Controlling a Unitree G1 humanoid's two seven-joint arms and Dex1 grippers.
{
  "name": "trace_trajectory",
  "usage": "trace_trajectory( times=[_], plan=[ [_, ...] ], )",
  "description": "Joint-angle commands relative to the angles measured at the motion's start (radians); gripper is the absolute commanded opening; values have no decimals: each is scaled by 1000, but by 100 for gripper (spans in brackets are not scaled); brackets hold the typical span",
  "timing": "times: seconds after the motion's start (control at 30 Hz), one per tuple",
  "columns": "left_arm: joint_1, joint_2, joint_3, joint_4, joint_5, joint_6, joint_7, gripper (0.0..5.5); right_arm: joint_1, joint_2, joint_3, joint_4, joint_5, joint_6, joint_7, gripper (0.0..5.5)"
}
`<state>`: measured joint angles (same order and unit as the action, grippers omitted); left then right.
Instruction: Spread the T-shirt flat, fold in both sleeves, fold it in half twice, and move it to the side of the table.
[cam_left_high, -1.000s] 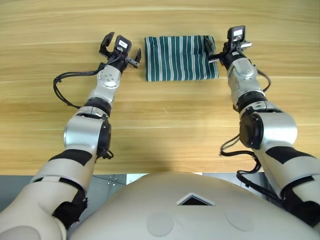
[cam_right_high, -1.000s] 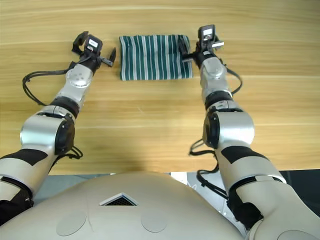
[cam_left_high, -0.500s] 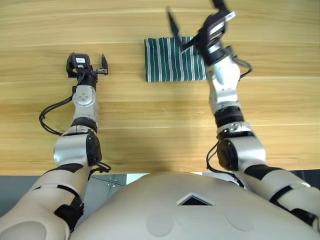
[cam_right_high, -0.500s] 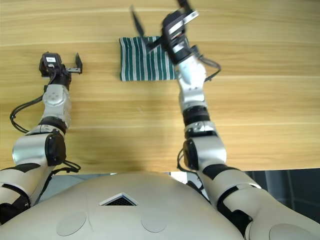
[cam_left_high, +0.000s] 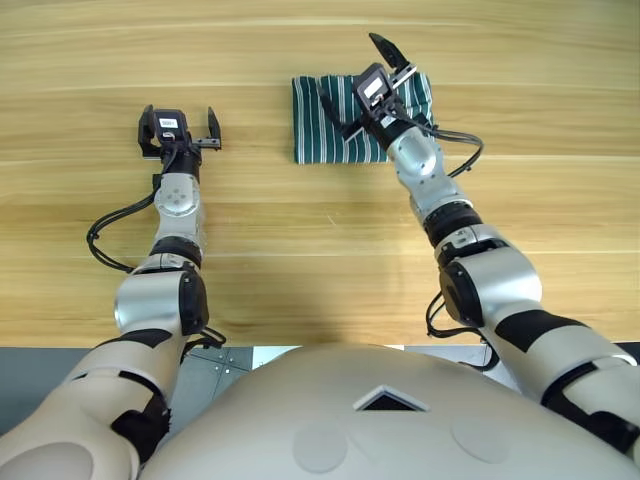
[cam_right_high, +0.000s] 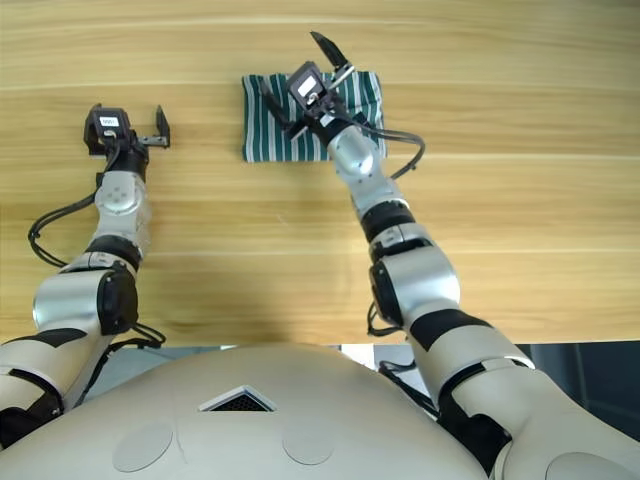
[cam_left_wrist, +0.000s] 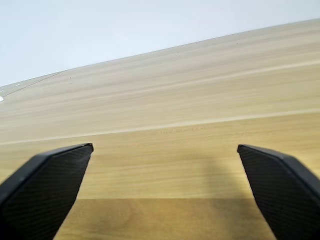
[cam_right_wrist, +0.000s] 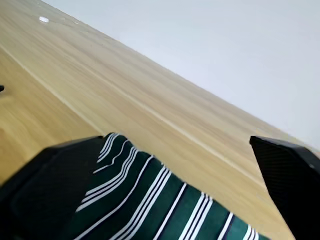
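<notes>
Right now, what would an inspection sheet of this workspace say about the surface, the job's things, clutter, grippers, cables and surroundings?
Surface: light wooden table, with a plain grain.
Job's things: green-and-white striped T-shirt, folded into a small rectangle and lying flat on the far part of the table.
Clutter: nothing seen.
Grippers: left gripper open over bare wood, apart from the T-shirt. Right gripper open above the T-shirt; contact unclear.
Cables: black cable looped beside the left forearm, and another black cable beside the right.
Surroundings: plain pale wall beyond the table.
</notes>
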<state>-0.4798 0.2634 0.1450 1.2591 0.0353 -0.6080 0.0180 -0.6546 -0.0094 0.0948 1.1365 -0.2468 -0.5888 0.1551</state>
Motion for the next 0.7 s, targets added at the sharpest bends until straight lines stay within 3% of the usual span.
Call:
trace_trajectory(
  times=[0.03,0.17,0.27,0.5,0.7],
  plan=[
    [74,-36,-2,60,8,72,-10,536,-43,-3,-34,35,63,23,44,540],
    [72,-36,-1,59,8,75,-9,536,-50,-12,-33,86,63,98,32,540],
    [72,-33,5,57,2,73,-13,536,-80,-7,-124,145,159,264,50,540],
    [37,-32,-4,54,26,69,1,536,-112,-109,-142,218,122,510,-138,540],
    [32,-15,10,58,14,72,6,536,-98,-258,-294,234,204,583,-339,540]
  ],
)
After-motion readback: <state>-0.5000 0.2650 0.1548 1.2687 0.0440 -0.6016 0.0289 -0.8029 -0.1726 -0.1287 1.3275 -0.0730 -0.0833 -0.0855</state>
